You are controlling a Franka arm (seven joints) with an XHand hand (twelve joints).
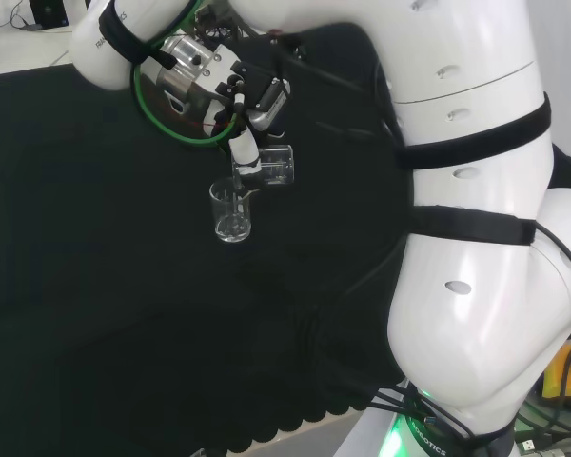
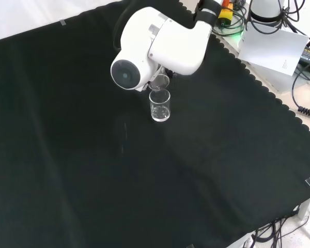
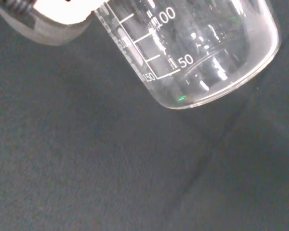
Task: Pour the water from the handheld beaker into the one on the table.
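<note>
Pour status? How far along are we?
Done: the hand has the held beaker tipped on its side, lip over the table beaker. In hand: the pour itself; I can't make out a stream or water level. Left: finish emptying, then tip the held beaker upright.

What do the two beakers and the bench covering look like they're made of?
Held beaker: clear, glossy, with white printed graduations and sharp glints; likely glass, possibly clear plastic. Standing beaker: equally transparent, with a bright rim; same guess. Bench covering: black matte cloth with soft creases and a scalloped edge.
</note>
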